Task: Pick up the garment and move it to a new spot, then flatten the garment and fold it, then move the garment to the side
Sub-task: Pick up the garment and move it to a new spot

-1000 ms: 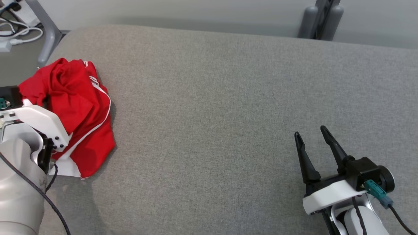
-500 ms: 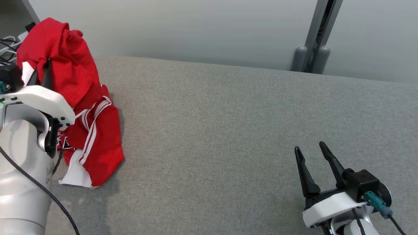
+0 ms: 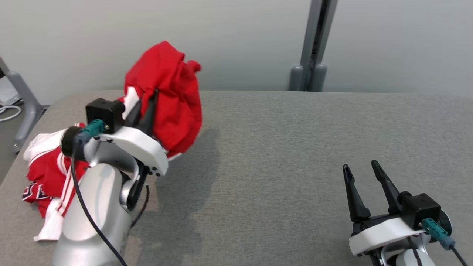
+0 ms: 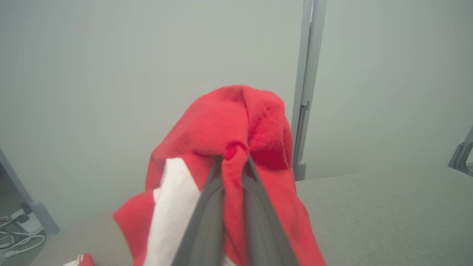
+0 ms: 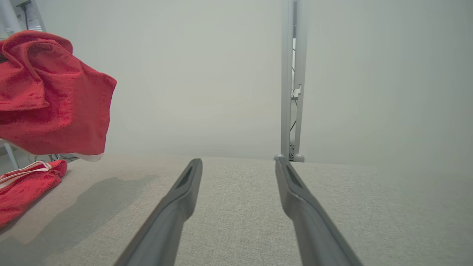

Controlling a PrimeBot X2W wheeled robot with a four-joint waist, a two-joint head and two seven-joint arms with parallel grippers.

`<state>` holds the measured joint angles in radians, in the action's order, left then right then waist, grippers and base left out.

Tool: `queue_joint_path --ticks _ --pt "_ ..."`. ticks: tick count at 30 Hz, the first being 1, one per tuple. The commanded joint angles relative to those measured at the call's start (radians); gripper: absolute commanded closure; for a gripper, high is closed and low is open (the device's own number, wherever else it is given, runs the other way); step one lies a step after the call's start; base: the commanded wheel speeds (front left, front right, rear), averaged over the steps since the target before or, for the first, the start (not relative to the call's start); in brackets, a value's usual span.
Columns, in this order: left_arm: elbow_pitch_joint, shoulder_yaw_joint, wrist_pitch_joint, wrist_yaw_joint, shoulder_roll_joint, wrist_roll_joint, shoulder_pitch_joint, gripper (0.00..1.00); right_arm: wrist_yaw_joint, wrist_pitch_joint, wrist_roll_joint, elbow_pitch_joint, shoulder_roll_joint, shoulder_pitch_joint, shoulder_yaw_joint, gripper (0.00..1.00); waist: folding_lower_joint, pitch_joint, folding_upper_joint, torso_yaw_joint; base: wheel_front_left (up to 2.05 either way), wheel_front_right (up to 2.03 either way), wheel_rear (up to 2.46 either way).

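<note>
left gripper (image 3: 148,99) clamped on red garment (image 3: 177,96), which drapes over its tips, apparently mostly lifted.

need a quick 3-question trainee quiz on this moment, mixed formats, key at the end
1. Multiple choice: which gripper holds the red garment? A) left gripper B) right gripper C) neither
2. True or false: the whole red garment is lifted off the grey padded surface.
3. Fill in: the right gripper's jaws stand ____, with nothing between them.

Key
1. A: the left gripper is shut on a fold of the cloth.
2. False: part of it lies on the surface at the robot's left.
3. open
</note>
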<state>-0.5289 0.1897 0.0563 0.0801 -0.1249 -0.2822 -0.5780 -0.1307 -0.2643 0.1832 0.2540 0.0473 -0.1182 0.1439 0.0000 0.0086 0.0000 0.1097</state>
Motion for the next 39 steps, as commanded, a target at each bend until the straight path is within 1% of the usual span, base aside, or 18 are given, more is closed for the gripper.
queue_joint_path --ticks 1,7,11,12,13,14,18,20,24,27,28,29,31,34,37,39 --pt "0.051 0.021 -0.017 -0.009 0.014 -0.005 0.041 1.00 0.000 -0.001 -0.005 -0.005 0.006 -0.005 -0.010 0.00 0.0000 -0.005 0.0000 -0.065 0.00 0.00 0.00" --pt "0.162 0.091 -0.048 -0.042 0.058 -0.027 0.137 1.00 0.000 -0.001 -0.015 -0.020 0.006 -0.020 -0.031 0.00 0.0000 0.023 0.0000 -0.191 0.00 0.00 0.00" --pt "0.190 0.149 -0.043 -0.067 0.067 -0.044 0.159 1.00 0.000 -0.001 -0.018 -0.030 0.006 -0.033 -0.042 0.00 0.0000 0.052 0.0000 -0.265 0.00 0.00 0.00" --pt "0.191 0.158 -0.037 -0.080 0.068 -0.050 0.155 1.00 0.000 -0.001 -0.018 -0.033 0.006 -0.036 -0.045 0.00 0.0000 0.060 0.0000 -0.282 0.00 0.00 0.00" --pt "0.191 0.158 -0.037 -0.080 0.068 -0.050 0.155 1.00 0.000 -0.001 -0.018 -0.033 0.006 -0.036 -0.045 0.00 0.0000 0.060 0.0000 -0.282 0.00 0.00 0.00" --pt "0.191 0.167 -0.029 -0.091 0.069 -0.053 0.149 1.00 0.000 -0.001 -0.015 -0.034 0.006 -0.039 -0.047 0.00 0.0000 0.068 0.0000 -0.301 0.00 0.00 0.00" --pt "0.161 0.218 -0.002 -0.124 0.072 -0.078 0.117 1.00 0.000 -0.001 -0.006 -0.038 0.006 -0.046 -0.055 0.00 0.0000 0.100 0.0000 -0.360 0.00 0.00 0.00" --pt "0.127 0.250 0.011 -0.139 0.072 -0.074 0.099 1.00 0.000 -0.001 0.000 -0.042 0.006 -0.052 -0.055 0.00 0.0000 0.116 0.0000 -0.385 0.00 0.00 0.00" --pt "0.036 0.297 0.056 -0.163 0.071 -0.074 0.054 1.00 0.000 -0.001 0.012 -0.049 0.005 -0.058 -0.051 0.00 0.0000 0.148 0.0000 -0.421 0.00 0.00 0.00" --pt "-0.047 0.335 0.077 -0.173 0.072 -0.084 0.029 1.00 0.000 -0.001 0.019 -0.054 0.005 -0.062 -0.045 0.00 0.0000 0.163 0.0000 -0.436 0.00 0.00 0.00" --pt "-0.069 0.345 0.085 -0.178 0.072 -0.093 0.022 0.82 0.000 -0.001 0.020 -0.055 0.006 -0.062 -0.045 0.00 0.0000 0.166 0.0000 -0.439 0.00 0.00 0.00" --pt "-0.089 0.356 0.093 -0.180 0.072 -0.102 0.013 0.00 0.000 -0.001 0.019 -0.055 0.005 -0.063 -0.045 0.00 0.0000 0.169 0.0000 -0.440 0.00 0.00 0.00" --pt "-0.119 0.375 0.113 -0.182 0.072 -0.121 0.001 0.00 0.000 -0.001 0.018 -0.058 0.006 -0.065 -0.053 0.00 0.0000 0.171 0.0000 -0.436 0.00 0.00 0.00" --pt "-0.143 0.392 0.149 -0.195 0.072 -0.144 -0.010 0.00 0.000 -0.001 0.011 -0.059 0.005 -0.058 -0.071 0.00 0.0000 0.164 0.0000 -0.412 0.00 0.00 0.00" --pt "-0.150 0.387 0.181 -0.203 0.071 -0.152 0.002 0.00 0.000 -0.001 0.008 -0.061 0.006 -0.047 -0.083 0.00 0.0000 0.143 0.0000 -0.379 0.00 0.00 0.00" --pt "-0.140 0.374 0.194 -0.212 0.060 -0.149 0.027 0.00 0.000 -0.001 0.005 -0.059 0.006 -0.038 -0.089 0.00 0.0000 0.127 0.0000 -0.350 0.00 0.00 0.00"
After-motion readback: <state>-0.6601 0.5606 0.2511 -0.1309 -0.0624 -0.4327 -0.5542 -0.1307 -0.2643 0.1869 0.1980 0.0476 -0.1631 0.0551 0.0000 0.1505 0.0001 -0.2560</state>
